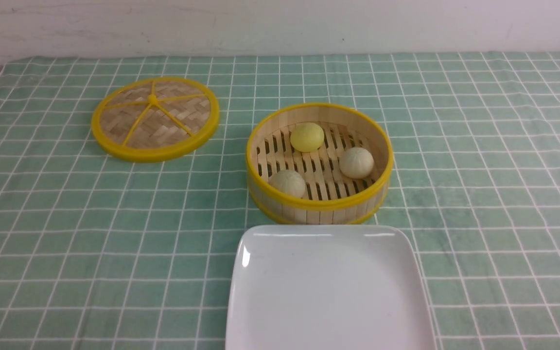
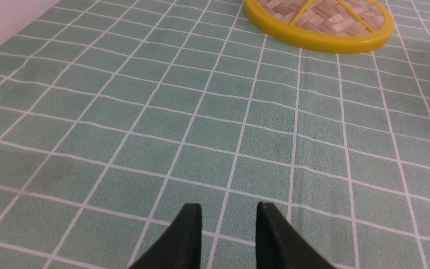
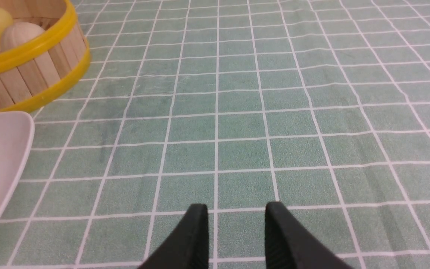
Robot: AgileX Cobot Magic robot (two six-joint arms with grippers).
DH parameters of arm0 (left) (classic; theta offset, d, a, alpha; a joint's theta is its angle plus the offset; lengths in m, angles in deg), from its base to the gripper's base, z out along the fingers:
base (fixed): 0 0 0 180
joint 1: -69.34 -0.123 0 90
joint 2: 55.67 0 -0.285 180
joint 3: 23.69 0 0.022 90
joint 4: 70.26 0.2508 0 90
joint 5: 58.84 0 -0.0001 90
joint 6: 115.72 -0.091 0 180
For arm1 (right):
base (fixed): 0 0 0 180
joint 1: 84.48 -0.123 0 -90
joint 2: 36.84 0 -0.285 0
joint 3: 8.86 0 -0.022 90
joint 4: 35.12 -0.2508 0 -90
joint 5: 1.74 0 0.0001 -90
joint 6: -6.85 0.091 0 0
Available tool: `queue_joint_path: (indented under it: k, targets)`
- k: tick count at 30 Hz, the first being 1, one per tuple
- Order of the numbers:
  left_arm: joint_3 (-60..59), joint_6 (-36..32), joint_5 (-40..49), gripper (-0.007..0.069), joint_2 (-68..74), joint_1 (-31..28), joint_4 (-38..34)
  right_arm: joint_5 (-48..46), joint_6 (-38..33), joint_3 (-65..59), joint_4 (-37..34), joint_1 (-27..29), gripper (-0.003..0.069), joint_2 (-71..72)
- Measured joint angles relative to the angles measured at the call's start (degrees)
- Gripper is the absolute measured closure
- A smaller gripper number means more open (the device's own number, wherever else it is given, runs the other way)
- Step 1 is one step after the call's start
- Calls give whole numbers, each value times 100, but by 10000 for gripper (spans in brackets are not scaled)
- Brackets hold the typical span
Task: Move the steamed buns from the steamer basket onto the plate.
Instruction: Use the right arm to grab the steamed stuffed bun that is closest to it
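Black tapered left fingers [image 2: 189, 239] and right fingers [image 3: 196, 239] are held parted and empty over the green checked worktop [image 1: 66, 243] — three domed steamed buns [image 1: 307, 136] are seen in the round slatted-bamboo steamer basket [image 1: 319, 206], just beyond the glossy white plate [image 1: 328, 291].

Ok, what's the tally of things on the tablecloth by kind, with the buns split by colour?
Pale yellow bun: 1
Off-white buns: 2
Steamer basket: 1
Lid: 1
Plate: 1
Total: 6
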Motion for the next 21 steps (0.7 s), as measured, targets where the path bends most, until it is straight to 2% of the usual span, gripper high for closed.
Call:
queue_joint_path:
  k: [5, 16, 21]
  targets:
    - [0, 0, 0, 384, 0, 0, 0, -315, -32, 226, -69, 0, 419, 0]
    - [0, 0, 0, 384, 0, 0, 0, -894, -273, 2520, -183, 0, 419, 5]
    - [0, 0, 0, 384, 0, 0, 0, -993, -278, 2785, -509, 0, 419, 28]
